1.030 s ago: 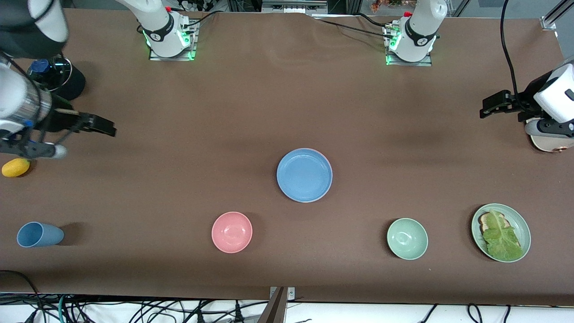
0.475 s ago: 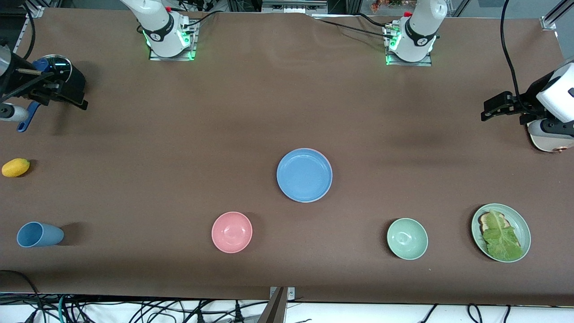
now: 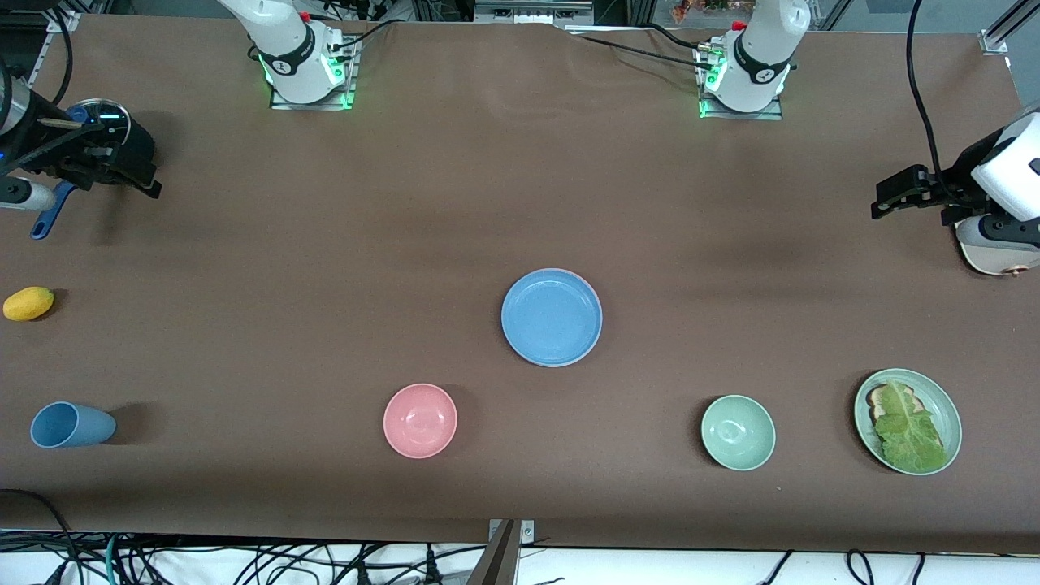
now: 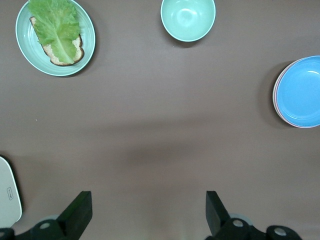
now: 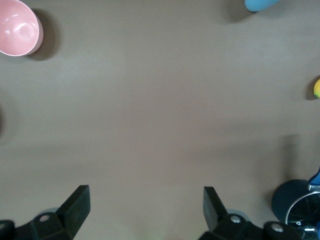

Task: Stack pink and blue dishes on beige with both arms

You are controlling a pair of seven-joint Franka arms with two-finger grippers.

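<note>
Brown table (image 3: pixel 325 244), wide, running from the right arm's end to the left arm's end. Near its middle, the stacked plates: blue dish (image 3: pixel 552 317) on top, lying flat and face up, round, so no long axis and no heading to tell; just a thin rim of the pink dish (image 3: pixel 600 302) peeking out under it, seen too in the left wrist view (image 4: pixel 275 95). Beige plate hidden beneath, not to be told.

Right gripper (image 3: pixel 122 175) up over the table's right-arm end, above a dark round object with a blue handle; fingers (image 5: pixel 75 205) spread wide, released, holding nothing, touching nothing. Left gripper (image 3: pixel 898 195) up over the left arm's end of the table, fingers (image 4: pixel 80 212) likewise spread wide, empty.

Nearer the front camera than the stack: green plate with bread and lettuce (image 3: pixel 907 421) toward the left arm's end, green bowl (image 3: pixel 738 432) beside it, pink bowl (image 3: pixel 420 420). Toward the right arm's end, blue cup (image 3: pixel 71 425) lying on its side, and a small yellow fruit (image 3: pixel 28 303).
</note>
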